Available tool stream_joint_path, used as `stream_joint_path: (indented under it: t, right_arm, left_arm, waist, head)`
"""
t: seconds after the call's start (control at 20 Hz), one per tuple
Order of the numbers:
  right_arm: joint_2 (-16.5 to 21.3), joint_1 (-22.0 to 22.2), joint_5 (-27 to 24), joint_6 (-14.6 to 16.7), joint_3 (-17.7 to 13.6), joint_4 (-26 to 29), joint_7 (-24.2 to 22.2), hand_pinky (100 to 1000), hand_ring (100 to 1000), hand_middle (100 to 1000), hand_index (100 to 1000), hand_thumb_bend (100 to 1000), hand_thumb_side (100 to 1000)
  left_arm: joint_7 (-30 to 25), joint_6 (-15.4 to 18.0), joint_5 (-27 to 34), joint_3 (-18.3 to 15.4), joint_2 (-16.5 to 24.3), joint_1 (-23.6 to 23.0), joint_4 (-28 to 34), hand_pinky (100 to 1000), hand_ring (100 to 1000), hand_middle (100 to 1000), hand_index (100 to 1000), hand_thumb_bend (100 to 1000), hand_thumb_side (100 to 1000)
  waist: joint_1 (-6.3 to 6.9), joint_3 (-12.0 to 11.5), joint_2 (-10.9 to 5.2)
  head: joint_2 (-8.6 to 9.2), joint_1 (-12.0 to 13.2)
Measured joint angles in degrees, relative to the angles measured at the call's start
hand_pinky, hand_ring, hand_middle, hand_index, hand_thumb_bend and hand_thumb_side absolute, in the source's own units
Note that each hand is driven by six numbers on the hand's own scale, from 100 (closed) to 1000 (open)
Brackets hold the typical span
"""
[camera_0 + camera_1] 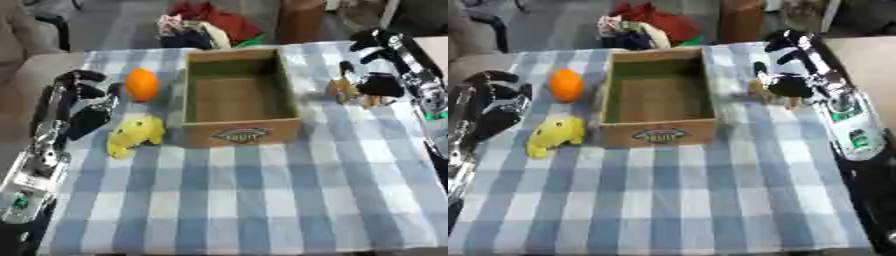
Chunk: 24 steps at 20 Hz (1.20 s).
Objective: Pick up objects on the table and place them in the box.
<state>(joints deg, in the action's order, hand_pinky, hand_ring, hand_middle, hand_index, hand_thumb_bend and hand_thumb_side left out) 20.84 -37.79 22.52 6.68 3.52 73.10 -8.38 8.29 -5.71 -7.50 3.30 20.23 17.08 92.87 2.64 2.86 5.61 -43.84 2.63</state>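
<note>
My right robot hand (381,84) hangs just right of the box (241,131), its fingers curled over a small brown thing (339,90) on the worktop (262,200). Whether they actually grip it I cannot tell; the hand covers most of it, so its shape and nature stay unclear. My left robot hand (87,107) hangs on the left, fingers relaxed, holding nothing. Just beside it lie an orange (143,84) and a yellow toy (136,135), both near the box's left wall. The orange looks stiff, smooth and liable to roll, so I would cup it round the middle. The toy looks soft and light; I would take its body. The box looks empty.
</note>
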Motion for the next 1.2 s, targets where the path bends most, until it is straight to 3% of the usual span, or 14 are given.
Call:
stream_joint_path:
  t: [0.35, 0.6, 0.85, 1.2]
  right_arm:
    - [0.0, 0.0, 0.0, 0.0, 0.0, 0.0, 0.0, 659, 792, 634, 792, 202, 100]
    - [0.0, 0.0, 0.0, 0.0, 0.0, 0.0, 0.0, 658, 792, 633, 792, 204, 100]
    - [0.0, 0.0, 0.0, 0.0, 0.0, 0.0, -0.1, 658, 792, 633, 792, 204, 100]
    - [-0.3, 0.0, 0.0, 0.2, 0.0, 0.0, -0.3, 658, 792, 633, 793, 203, 100]
  left_arm:
    - [-4.9, -0.5, -5.2, 0.5, 2.7, 0.3, -1.4, 749, 637, 712, 691, 431, 104]
    - [-14.3, -1.1, -14.4, 2.3, 6.2, 1.8, -3.5, 745, 655, 729, 722, 431, 100]
    - [-23.2, -1.2, -21.9, 3.7, 7.6, 3.9, -7.5, 749, 676, 750, 765, 504, 100]
    - [-25.1, -0.9, -27.4, 6.4, 7.4, 7.6, -15.1, 750, 692, 770, 796, 538, 100]
  waist:
    - [0.06, 0.1, -0.01]
    - [0.11, 0.4, -0.02]
    - [0.22, 0.7, -0.04]
    - [0.21, 1.1, -0.04]
  head:
    - [0.0, 0.0]
    - [0.0, 0.1]
    - [0.0, 0.2]
    - [-0.01, 0.3]
